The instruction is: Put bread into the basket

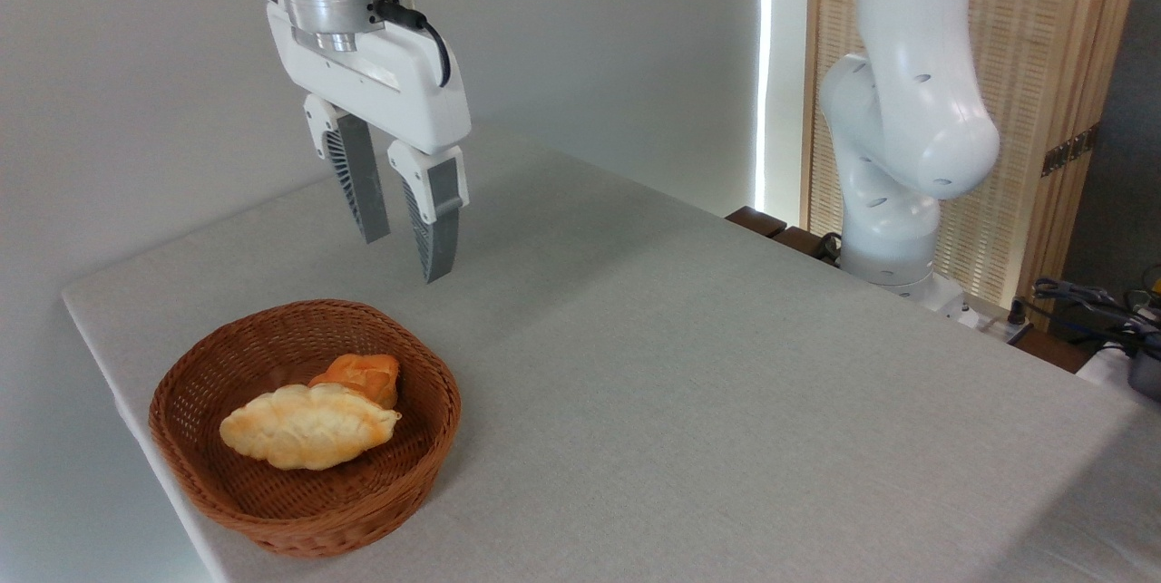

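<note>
I see the bread (308,426) lying on its side inside the basket (227,510), below my tool (406,257) and a little toward the camera from it. The loaf is pale golden, browned along the top, its pointed end aimed right. Just behind it, nearer the tool, sits a smaller orange bun (360,374), touching the loaf's back edge and partly covered by it. Both rest on the basket's woven floor, inside the braided rim.

The basket stands on the table (726,402), close to the near left edge, under the tool and slightly left of it.

My tool hangs in the air well above the basket, clear of the rim and of both pieces. Its two grey ribbed fingers (437,225) point down with a plain gap between them and nothing in that gap, so I read it as spread and empty.

Far to the tool's right, beyond the table's back edge, stands the white arm base (898,139), with a slatted wooden screen (1043,66) behind it.
</note>
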Tool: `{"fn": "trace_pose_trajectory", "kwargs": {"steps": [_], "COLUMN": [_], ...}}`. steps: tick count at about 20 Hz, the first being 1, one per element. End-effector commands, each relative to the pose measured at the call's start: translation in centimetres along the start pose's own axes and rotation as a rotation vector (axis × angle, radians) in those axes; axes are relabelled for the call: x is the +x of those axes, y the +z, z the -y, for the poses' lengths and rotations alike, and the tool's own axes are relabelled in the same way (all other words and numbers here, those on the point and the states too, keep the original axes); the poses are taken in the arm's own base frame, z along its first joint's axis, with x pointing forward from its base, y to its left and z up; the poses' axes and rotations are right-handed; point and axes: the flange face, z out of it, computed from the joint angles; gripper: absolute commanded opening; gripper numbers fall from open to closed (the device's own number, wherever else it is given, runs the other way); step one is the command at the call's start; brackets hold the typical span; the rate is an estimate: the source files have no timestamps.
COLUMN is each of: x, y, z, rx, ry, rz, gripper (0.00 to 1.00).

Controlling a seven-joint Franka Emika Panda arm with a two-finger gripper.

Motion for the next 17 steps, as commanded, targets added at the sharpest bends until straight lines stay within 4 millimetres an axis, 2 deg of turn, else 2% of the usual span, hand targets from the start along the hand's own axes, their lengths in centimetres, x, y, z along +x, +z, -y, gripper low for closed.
{"fn": "trace_pose_trajectory", "kwargs": {"steps": [1, 17], "x": [-0.40, -0.41], "y": [-0.15, 0.00], "z": [-0.10, -0.04], "rx": [-0.006, -0.010], "ry": [-0.018, -0.015], "rz": [0.018, 0.019], "gripper": [1.00, 1.00]}}
